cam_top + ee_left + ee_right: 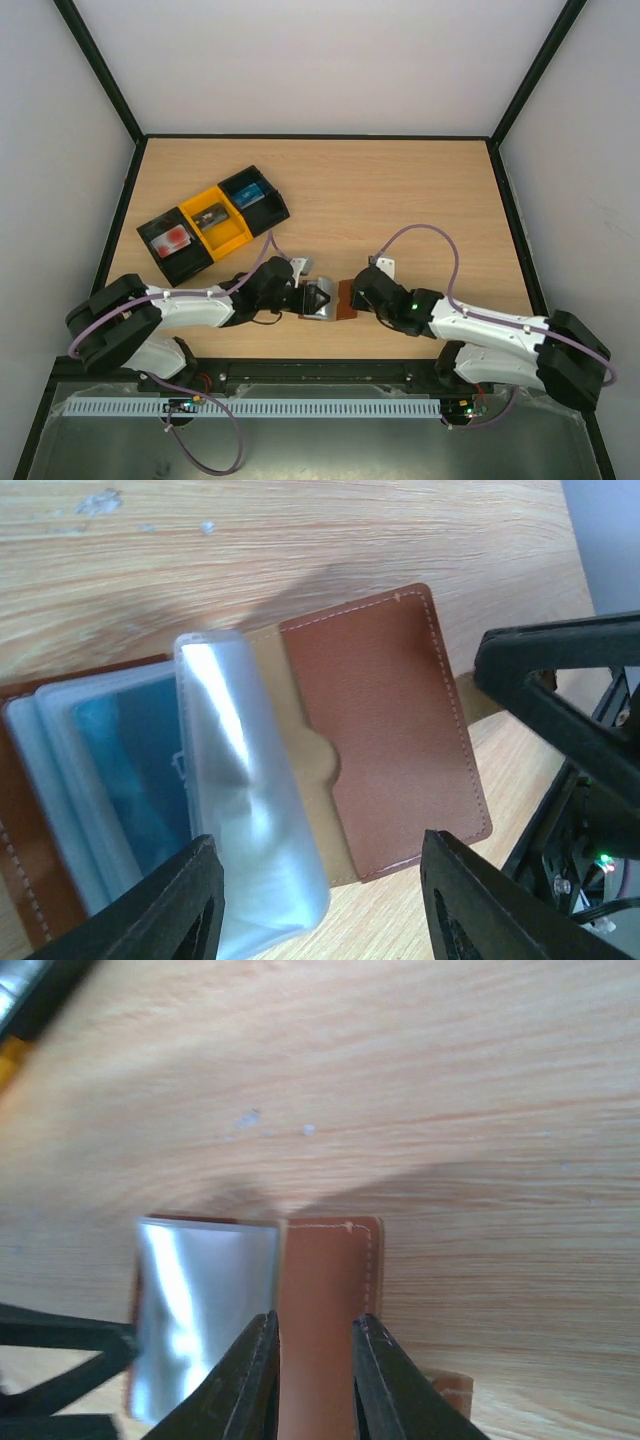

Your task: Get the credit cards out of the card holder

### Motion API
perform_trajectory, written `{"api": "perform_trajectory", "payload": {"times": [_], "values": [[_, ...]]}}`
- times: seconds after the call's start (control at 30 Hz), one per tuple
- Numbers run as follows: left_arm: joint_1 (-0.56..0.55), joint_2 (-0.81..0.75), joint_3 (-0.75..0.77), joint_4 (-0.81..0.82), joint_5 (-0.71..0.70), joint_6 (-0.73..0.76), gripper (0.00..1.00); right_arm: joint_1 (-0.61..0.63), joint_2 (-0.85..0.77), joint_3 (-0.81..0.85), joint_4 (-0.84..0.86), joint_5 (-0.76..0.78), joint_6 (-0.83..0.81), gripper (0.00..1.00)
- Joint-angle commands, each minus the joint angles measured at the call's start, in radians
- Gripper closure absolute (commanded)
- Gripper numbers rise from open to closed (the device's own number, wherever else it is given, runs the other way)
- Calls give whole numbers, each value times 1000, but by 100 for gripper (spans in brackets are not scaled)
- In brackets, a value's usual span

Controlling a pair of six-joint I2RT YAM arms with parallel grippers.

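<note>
Left arm (190, 307), right arm (490, 328): white link shells, black joint housings. Lilac cables (432, 231) routed along both. Green indicator light (413, 301) seen lit near right wrist. End effector fingers (175, 910) matte black, wedge-shaped.

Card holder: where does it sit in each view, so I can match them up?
Top external: card holder just below centre.
Left wrist: fills the middle, brown flap on the right.
Right wrist: bottom centre, flap beneath the right gripper.
Shared landmark: shiny clear sleeve, left of the brown flap everywhere.
</note>
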Motion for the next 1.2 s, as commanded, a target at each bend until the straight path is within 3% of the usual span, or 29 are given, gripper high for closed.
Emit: {"api": "perform_trajectory", "payload": {"times": [0.0,0.27,0.5,0.73,1.03,1.17], "values": [[3,32,31,77,32,25,44,-5,-94,33,-33,1,6,79],[3,115,44,179,118,23,45,-5,-152,44,-18,-8,29,77],[7,9,15,41,-4,30,38,-5,-146,32,22,-44,33,77],[44,-77,-91,104,28,-39,36,-1,-20,40,174,-194,32,77],[99,-92,-156,189,93,-76,37,-3,121,9,119,-78,34,78],[111,-50,-157,236,104,-89,44,-5,134,-63,167,-53,44,79]]}}
